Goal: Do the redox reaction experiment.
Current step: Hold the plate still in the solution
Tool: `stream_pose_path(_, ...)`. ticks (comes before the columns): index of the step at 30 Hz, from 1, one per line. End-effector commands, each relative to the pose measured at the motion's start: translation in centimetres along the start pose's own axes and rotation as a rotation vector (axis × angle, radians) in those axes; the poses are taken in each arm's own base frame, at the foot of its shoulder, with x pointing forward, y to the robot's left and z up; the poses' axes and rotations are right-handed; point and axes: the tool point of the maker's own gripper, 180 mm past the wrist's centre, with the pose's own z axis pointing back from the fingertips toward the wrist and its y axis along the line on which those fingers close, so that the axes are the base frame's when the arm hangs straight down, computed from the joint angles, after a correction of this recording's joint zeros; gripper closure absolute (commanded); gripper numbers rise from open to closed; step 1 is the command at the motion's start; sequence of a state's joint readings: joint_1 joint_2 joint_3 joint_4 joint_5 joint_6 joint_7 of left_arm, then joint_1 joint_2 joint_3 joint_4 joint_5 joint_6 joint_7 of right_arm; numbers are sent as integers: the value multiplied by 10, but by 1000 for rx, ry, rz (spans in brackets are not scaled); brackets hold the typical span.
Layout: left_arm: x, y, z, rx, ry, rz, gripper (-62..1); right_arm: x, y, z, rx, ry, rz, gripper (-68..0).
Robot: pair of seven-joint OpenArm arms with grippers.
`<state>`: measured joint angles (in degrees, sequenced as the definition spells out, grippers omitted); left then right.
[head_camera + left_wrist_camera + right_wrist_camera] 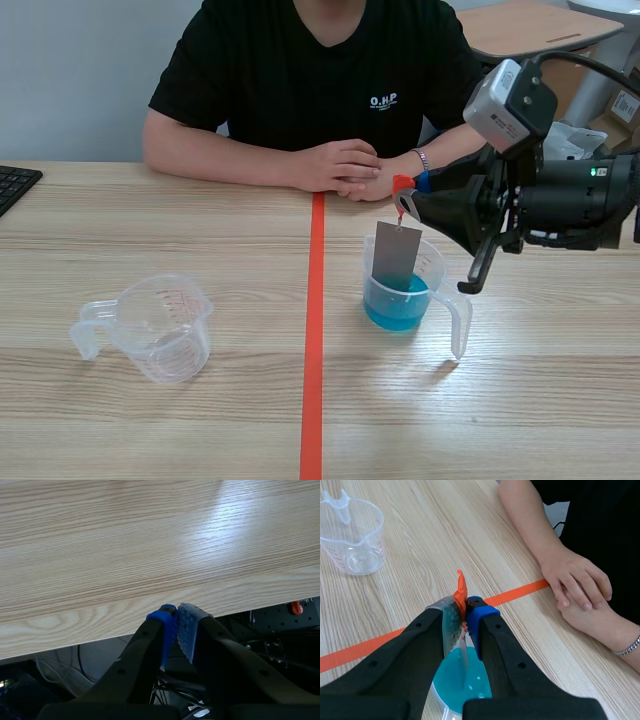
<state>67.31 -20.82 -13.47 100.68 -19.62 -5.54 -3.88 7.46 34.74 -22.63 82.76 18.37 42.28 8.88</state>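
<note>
The right gripper (410,195) is clamped on a small orange tab (402,183). A grey metal plate (397,256) hangs from it straight below the fingers, with its lower edge in the blue liquid (395,305) of the measuring cup (458,318) underneath. An empty cup (160,325) stands well off to the gripper's far side, across the tape line. A person's hands (345,165) rest just beyond the gripper. The left gripper (176,615) is closed on nothing, its pads pressed together above the table (125,545) edge.

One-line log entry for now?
right gripper: shut on metal plate's orange tab | plate tip in blue liquid | left gripper: shut, empty | second cup: empty
</note>
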Motion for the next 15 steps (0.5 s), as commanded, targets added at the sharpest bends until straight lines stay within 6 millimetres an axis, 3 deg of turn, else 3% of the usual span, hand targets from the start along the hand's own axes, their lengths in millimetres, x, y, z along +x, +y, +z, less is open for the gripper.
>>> stream_pose_path(1,4,-1,0,-1,-16,5,-46,2,-4,1,2,10,22,-17)
stream_pose_path(15,-1,-1,0,-1,10,5,-46,2,-4,1,2,11,22,-17)
